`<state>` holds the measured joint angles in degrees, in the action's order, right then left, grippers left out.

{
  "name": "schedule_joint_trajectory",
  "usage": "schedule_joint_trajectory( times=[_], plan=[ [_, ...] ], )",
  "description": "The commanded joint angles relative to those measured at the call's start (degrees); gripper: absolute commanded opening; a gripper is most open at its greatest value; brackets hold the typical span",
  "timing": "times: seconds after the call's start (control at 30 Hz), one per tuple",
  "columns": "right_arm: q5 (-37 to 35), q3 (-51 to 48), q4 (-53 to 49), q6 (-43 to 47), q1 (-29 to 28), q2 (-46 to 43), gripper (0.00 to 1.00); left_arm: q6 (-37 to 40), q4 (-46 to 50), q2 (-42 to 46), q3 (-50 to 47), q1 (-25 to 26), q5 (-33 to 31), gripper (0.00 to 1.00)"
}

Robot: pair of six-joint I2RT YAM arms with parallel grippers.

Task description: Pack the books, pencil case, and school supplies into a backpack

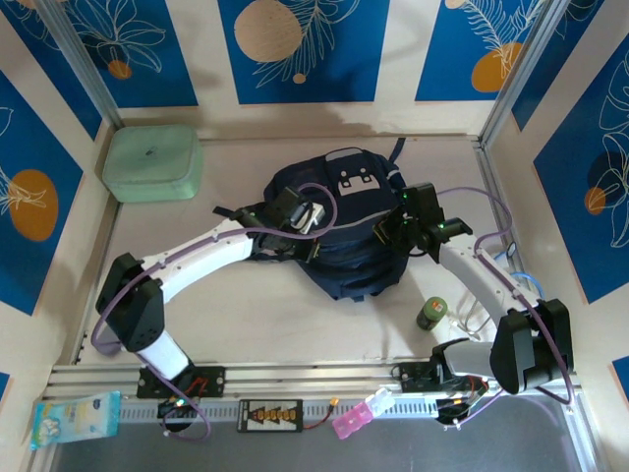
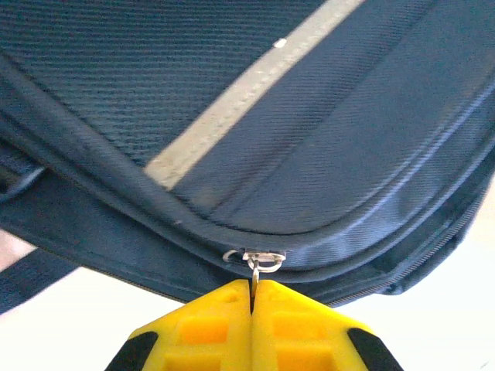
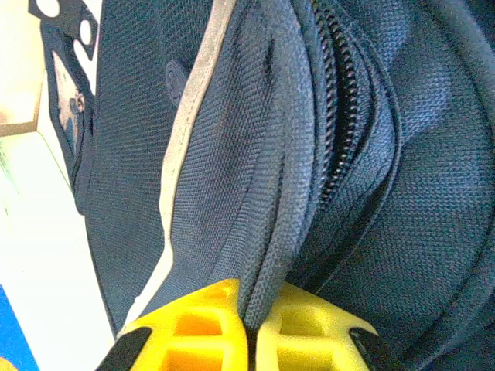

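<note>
Your left gripper [image 2: 253, 297] pinches the zipper pull [image 2: 259, 261]; your right gripper [image 3: 251, 321] clamps a fold of the backpack [image 3: 232, 154], probably to brace it.

The top external camera looks steeply down from above and behind the arm bases, taking in the whole worktop [image 1: 295, 315]. Each wrist camera rides just behind its own end effector and looks forward past it at very close range. Just beyond the left end effector [image 2: 253, 287] lies the zipper pull [image 2: 263, 259]. Beyond the right end effector [image 3: 249, 313] lies a zipper track [image 3: 340, 100]. All three views share the backpack [image 1: 349, 251].
</note>
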<state>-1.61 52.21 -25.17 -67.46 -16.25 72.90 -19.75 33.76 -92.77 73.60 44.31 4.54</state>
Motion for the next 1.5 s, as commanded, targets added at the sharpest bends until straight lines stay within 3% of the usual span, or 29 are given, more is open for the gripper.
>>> schedule_joint_trajectory(
  times=[0.0, 0.43, 0.57, 0.67, 0.8, 1.03, 1.13, 1.3, 1.47],
  plan=[
    [-3.37, 2.02, -0.68, 1.70, 1.50, -1.19, 0.06, 3.73, 5.93, 0.57, -0.97, -2.22, -6.26, 0.00],
    [-1.06, 0.76, 0.11, 1.69, 1.47, -3.09, 0.07, 4.07, 7.17, -7.63, 8.47, -5.54, -9.62, 0.00],
    [1.47, -0.44, 1.66, 2.73, 1.13, -3.20, 0.14, 0.45, 11.03, -7.72, 10.97, -7.13, -8.08, 0.00],
    [0.22, -2.01, 1.95, 3.88, -0.27, -3.75, 0.32, -1.54, 11.14, -4.45, 8.91, -7.57, -6.80, 0.31],
    [-7.01, -1.76, -3.78, 5.09, -2.08, -5.27, 0.64, -4.43, 9.98, 1.72, 3.02, -10.54, -5.71, 0.52],
    [-12.69, 0.58, -7.21, 9.88, -3.89, -7.61, 0.77, -12.38, 5.96, 12.94, -12.25, -23.80, -5.97, 0.73],
    [-12.81, 1.69, -7.29, 10.68, -4.40, -7.00, 0.79, -15.61, 6.36, 17.36, -19.25, -29.41, -10.68, 0.81],
    [-11.29, 3.45, -6.65, 11.58, -4.72, -5.03, 0.81, -15.34, 10.01, 21.82, -25.32, -39.27, -16.10, 0.90],
    [-10.46, 5.26, -6.68, 12.19, -4.76, -3.83, 0.81, -13.12, 8.94, 25.58, -28.23, -52.03, -12.27, 0.95]
  ],
)
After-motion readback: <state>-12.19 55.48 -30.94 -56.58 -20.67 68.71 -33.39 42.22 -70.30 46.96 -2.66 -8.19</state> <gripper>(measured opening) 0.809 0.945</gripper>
